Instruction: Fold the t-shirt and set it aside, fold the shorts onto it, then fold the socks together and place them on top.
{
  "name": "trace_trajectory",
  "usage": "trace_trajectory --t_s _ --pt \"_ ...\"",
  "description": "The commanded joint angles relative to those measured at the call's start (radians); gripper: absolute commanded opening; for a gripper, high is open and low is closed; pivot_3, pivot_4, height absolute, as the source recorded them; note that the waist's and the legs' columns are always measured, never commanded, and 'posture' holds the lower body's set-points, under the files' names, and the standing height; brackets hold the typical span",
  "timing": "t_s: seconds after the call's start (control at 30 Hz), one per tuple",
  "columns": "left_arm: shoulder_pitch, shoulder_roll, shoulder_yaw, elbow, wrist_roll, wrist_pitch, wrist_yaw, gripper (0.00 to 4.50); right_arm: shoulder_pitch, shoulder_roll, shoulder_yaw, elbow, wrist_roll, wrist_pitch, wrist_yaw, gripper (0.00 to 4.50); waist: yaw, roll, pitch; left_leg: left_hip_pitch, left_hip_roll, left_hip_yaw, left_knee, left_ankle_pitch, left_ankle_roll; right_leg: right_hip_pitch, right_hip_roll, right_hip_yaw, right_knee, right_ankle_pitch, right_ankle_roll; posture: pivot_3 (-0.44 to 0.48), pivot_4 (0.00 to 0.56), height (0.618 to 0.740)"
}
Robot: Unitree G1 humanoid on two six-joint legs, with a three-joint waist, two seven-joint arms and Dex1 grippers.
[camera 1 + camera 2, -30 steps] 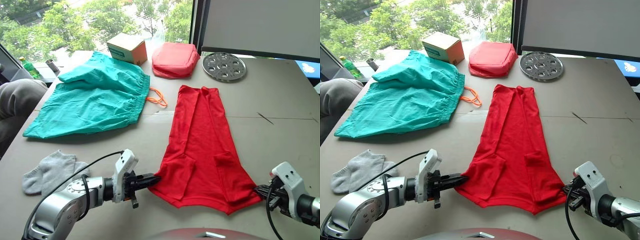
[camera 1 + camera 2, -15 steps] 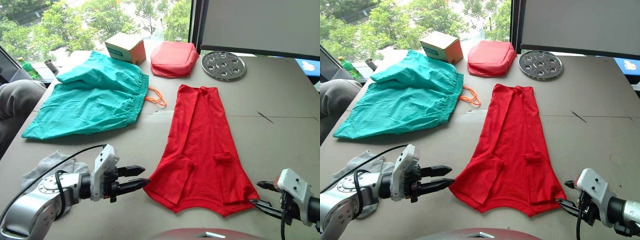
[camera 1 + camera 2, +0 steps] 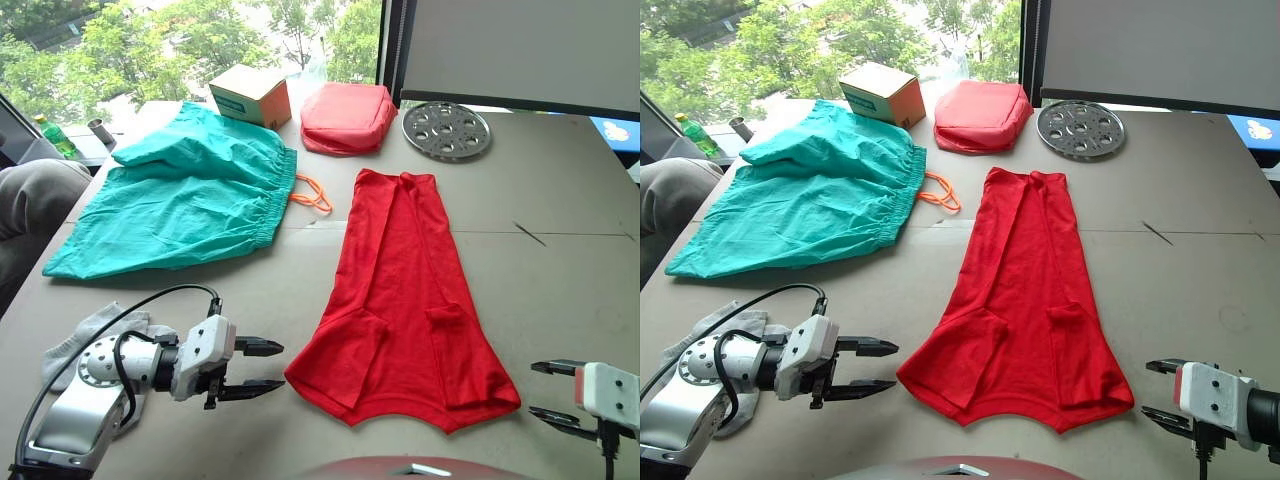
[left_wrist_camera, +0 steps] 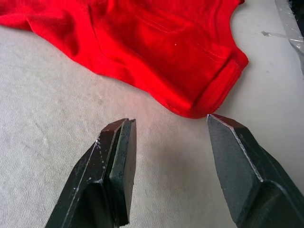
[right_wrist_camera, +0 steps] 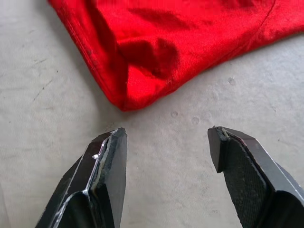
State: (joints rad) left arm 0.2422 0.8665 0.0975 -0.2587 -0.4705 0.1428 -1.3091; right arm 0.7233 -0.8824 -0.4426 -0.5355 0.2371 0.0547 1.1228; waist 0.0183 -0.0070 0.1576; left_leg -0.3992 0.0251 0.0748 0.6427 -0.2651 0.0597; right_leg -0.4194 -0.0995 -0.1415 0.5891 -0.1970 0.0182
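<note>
The t-shirt [image 3: 405,300], a small bright red thin-knit short-sleeved shirt, is lying flat on the grey felt-like table [image 3: 560,260] with its sides already turned inward, so it is forming a long tapering strip, narrow at the far end and flaring at the near collar end. That shape suggests the lengthwise fold is done and a crosswise fold is what remains.

The left gripper [image 3: 262,367] is hovering just beside the shirt's near left shoulder corner with its two black fingers spread wide, holding nothing. The right gripper [image 3: 552,392] is sitting near the shirt's near right corner, equally wide and empty. Both have let go of the shoulder corners and backed off. In the wrist views the knit is looking soft and limp, with a doubled, stitched edge rolling slightly at each corner; such cloth will likely sag and slip unless gripped through both layers.

Left of the shirt and farther back, the large teal-green woven shorts [image 3: 180,195] are lying crumpled, their gathered waistband facing the shirt and an orange drawstring [image 3: 314,195] trailing between them. The light grey knit ankle socks [image 3: 85,338] are lying well left of the shirt's collar end, partly behind the left arm.
</note>
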Motion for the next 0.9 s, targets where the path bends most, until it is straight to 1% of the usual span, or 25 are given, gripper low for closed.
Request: trace_trajectory --t_s 0.03,0.1,0.17,0.2,0.3,0.47,0.63,0.73,0.9 --pt "-0.011 0.026 0.013 -0.105 -0.211 0.328 0.077 2.58 -0.029 0.015 0.019 -0.086 0.152 0.256 -0.056 2.90 0.000 -0.001 0.000 0.000 0.000 0.000 0.000 0.000 0.000 0.000 0.000 0.000 0.000 0.000 0.000 0.000 0.150 0.739" --pt "-0.017 0.035 0.006 -0.138 -0.250 0.429 0.116 2.58 -0.060 0.012 0.042 -0.103 0.188 0.370 -0.094 2.90 -0.001 -0.001 -0.001 0.000 0.000 0.000 0.001 0.000 0.000 0.000 0.000 0.000 0.001 0.000 0.000 0.000 0.150 0.739" --pt "-0.015 0.022 -0.002 -0.156 -0.219 0.409 0.130 2.58 -0.076 0.017 0.057 -0.115 0.184 0.405 -0.120 2.90 -0.001 -0.001 -0.001 0.000 0.000 0.000 0.002 0.000 0.000 0.000 0.000 0.000 0.001 0.000 0.000 0.000 0.150 0.739" --pt "-0.014 0.018 -0.002 -0.162 -0.208 0.399 0.133 2.58 -0.075 0.016 0.060 -0.120 0.182 0.407 -0.117 2.90 0.000 -0.002 -0.001 0.000 0.000 0.000 0.002 0.000 0.000 0.000 0.000 0.000 0.001 0.000 0.000 0.000 0.150 0.739" --pt "0.001 0.016 0.006 -0.161 -0.169 0.331 0.108 2.58 -0.048 0.017 0.044 -0.116 0.130 0.313 -0.091 2.90 0.003 -0.002 -0.001 0.000 0.000 0.000 0.002 0.000 0.000 0.001 0.000 -0.002 0.001 0.000 0.000 0.000 0.150 0.739" --pt "0.014 0.024 0.006 -0.056 -0.025 0.056 0.001 2.58 0.035 -0.002 -0.021 -0.032 -0.002 0.027 0.001 2.90 0.013 -0.001 -0.003 0.001 0.000 0.000 0.002 0.000 0.000 0.001 0.000 -0.003 0.001 0.000 0.000 0.000 0.150 0.739" --pt "-0.042 0.005 -0.019 0.075 0.067 -0.165 -0.066 2.58 0.018 -0.037 -0.067 0.107 -0.100 -0.202 0.036 2.90 0.020 0.000 -0.003 0.000 0.000 0.001 0.005 0.000 0.000 0.001 0.000 -0.003 0.001 0.000 0.000 0.000 0.150 0.739" --pt "-0.071 -0.009 -0.054 0.147 0.129 -0.307 -0.094 2.58 -0.005 -0.043 -0.046 0.165 -0.165 -0.339 0.022 2.90 0.022 -0.001 -0.003 0.000 0.000 0.001 0.005 0.000 0.000 0.002 0.000 -0.003 0.001 0.000 0.000 0.000 0.150 0.739" --pt "-0.119 -0.046 -0.105 0.237 0.201 -0.524 -0.107 2.58 -0.057 -0.020 0.027 0.205 -0.244 -0.487 -0.042 2.90 0.023 -0.003 -0.005 0.001 0.000 0.001 0.005 0.000 0.000 0.002 0.000 -0.004 0.002 0.000 0.000 0.000 0.150 0.739"
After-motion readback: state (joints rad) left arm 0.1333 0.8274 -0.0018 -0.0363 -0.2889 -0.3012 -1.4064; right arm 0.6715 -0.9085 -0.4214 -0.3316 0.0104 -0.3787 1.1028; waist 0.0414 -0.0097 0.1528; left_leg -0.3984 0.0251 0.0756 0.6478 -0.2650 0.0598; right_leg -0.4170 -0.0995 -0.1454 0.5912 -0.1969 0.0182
